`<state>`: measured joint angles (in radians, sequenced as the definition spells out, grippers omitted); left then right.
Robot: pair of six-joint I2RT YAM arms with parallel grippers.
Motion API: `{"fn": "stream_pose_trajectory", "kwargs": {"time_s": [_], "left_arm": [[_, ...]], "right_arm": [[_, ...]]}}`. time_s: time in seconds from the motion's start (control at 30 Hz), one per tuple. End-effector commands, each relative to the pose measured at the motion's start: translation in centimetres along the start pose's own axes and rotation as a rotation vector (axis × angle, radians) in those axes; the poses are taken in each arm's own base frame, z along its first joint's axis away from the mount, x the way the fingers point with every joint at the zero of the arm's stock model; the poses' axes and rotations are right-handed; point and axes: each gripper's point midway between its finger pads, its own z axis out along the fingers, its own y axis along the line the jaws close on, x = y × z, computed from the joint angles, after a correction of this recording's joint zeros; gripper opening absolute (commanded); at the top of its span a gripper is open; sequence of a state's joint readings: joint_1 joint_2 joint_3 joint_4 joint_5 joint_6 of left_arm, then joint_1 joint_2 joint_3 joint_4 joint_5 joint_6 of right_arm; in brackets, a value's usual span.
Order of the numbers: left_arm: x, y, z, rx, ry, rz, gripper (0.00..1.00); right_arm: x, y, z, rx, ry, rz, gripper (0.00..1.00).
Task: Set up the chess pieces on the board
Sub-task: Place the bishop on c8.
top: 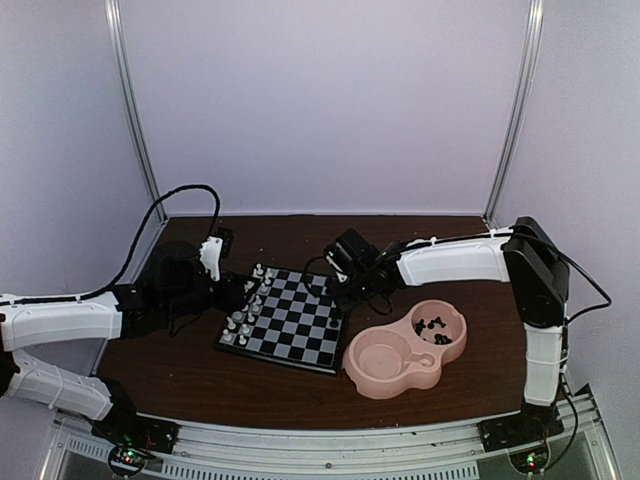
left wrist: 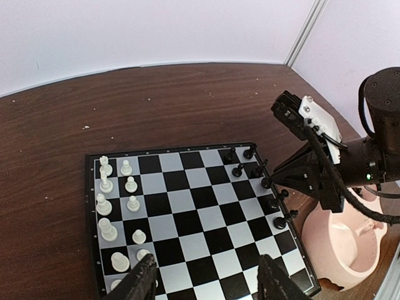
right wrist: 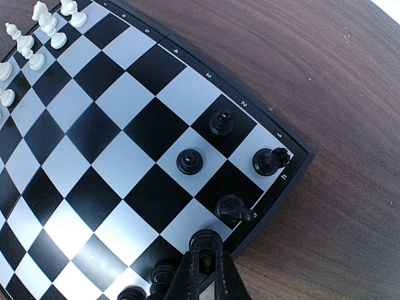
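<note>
Top view: board (top: pixel 295 325) sits mid-surface, white pieces (top: pixel 245 305) along its left side, black spares (top: pixel 433 325) in the pink dish (top: pixel 385 365). Right gripper (top: pixel 338 292) is over the board's far right edge, the nearer arm for the black side.

Left wrist: left gripper (left wrist: pixel 209 282) jaws released, empty, above the near white rows.

Right wrist: jaws clenched on what looks like a black piece (right wrist: pixel 205 240) at the edge row. Neighbours (right wrist: pixel 232 208) crowd close.

Black-and-pale checked board (top: pixel 290 325), white chessmen (left wrist: pixel 107 229), black chessmen (right wrist: pixel 189 161), pink dish (top: pixel 385 352), brown table (top: pixel 200 382)
</note>
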<state>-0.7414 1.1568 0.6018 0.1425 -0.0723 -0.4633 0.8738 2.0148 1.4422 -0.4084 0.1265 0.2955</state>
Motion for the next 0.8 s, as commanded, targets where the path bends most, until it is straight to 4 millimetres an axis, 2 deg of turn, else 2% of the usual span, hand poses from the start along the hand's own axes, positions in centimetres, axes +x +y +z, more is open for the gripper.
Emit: {"fn": "stream_pose_trajectory", "kwargs": {"time_s": [0.0,0.6,0.77], "left_arm": [[-1.02,-0.39,0.05,0.017,-0.041,0.006,0.55],[-0.97,-0.38,0.13,0.016,-0.038,0.005,0.55],[-0.98,-0.35,0.12,0.014,-0.038,0.003,0.55]], "right_arm": [[-0.68,-0.07,0.39,-0.001,-0.001,0.015,0.02],[-0.75,0.04,0.94,-0.001,0.007,0.011,0.02],[-0.79,0.21,0.87,-0.014,0.009,0.011,0.06]]}}
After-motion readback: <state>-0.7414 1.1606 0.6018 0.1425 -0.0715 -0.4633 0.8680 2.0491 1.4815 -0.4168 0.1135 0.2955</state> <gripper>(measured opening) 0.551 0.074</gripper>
